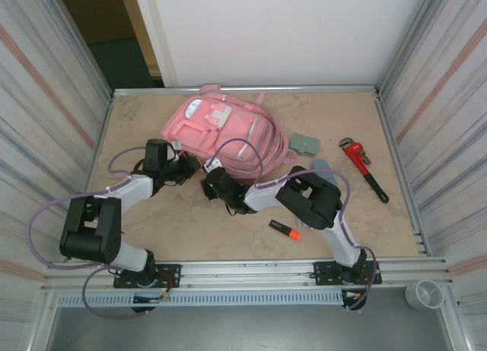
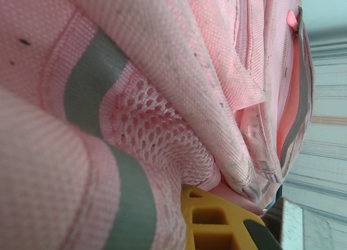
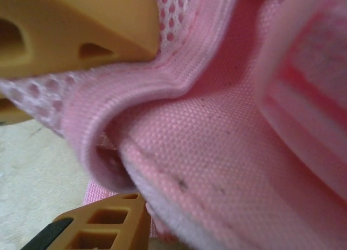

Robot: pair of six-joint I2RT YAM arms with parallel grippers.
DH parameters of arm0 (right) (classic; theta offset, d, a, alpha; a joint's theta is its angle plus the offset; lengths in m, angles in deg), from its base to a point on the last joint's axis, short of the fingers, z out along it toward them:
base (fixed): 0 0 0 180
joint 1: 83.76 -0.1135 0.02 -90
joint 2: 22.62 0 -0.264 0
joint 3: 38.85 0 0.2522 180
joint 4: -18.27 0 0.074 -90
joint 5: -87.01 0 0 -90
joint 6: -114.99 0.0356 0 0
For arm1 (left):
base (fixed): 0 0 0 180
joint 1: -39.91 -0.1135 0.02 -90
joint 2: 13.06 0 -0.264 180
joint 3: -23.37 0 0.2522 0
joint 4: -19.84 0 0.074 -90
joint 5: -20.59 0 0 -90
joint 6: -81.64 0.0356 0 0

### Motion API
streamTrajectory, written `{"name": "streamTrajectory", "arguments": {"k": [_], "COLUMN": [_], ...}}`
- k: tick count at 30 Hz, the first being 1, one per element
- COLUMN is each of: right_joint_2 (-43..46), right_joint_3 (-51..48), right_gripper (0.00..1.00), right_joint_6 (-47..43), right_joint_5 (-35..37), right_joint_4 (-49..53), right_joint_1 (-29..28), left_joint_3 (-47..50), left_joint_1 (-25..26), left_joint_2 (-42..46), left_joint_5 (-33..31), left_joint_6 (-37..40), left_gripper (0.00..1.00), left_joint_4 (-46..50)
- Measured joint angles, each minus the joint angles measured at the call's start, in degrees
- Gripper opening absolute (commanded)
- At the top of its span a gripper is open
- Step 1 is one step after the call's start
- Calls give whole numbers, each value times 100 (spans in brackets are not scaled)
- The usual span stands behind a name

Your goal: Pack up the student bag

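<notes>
The left claw [image 1: 181, 168] presses into the near left corner of the student bag [image 1: 228, 130], which lies flat at the middle back of the bench [image 1: 152, 221]. Its wrist view has one yellow finger [image 2: 211, 225] under a mesh pocket [image 2: 157, 130], so I cannot tell how far it is open; it likely steadies the fabric. The right claw [image 1: 211, 182] meets the bag's near edge, fingers [image 3: 70, 27] apart astride a pink hem [image 3: 135, 93], probably to spread an opening for packing. Rightward, an orange marker [image 1: 285, 229], a grey-green pouch [image 1: 307, 144] and a red pipe wrench [image 1: 364, 168] lie apart from the bag.
</notes>
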Motion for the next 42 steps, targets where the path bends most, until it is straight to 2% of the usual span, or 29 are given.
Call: {"name": "streamTrajectory", "arguments": {"k": [8, 16, 25, 32, 39, 42], "right_joint_2": [-2, 341, 881, 2079, 3204, 3488], "right_joint_3": [-256, -1040, -1456, -2162, -2308, -2367], "right_gripper": [0, 0, 0, 0, 0, 0], "right_joint_6": [-424, -533, -404, 50, 337, 354], "right_joint_5": [203, 313, -136, -1016, -2708, -3101], "right_joint_4": [-592, -1130, -809, 175, 1414, 2065], "right_joint_1": [-81, -181, 4, 361, 1360, 1856], "left_joint_3": [-2, 0, 0, 37, 37, 37], "left_joint_1": [-2, 11, -66, -476, -542, -807], "left_joint_2": [2, -2, -131, -188, -199, -254], "left_joint_5": [17, 24, 33, 81, 326, 173], "left_joint_6": [17, 98, 280, 411, 699, 855], "left_gripper": [0, 0, 0, 0, 0, 0], "left_joint_4": [28, 236, 190, 199, 197, 216]}}
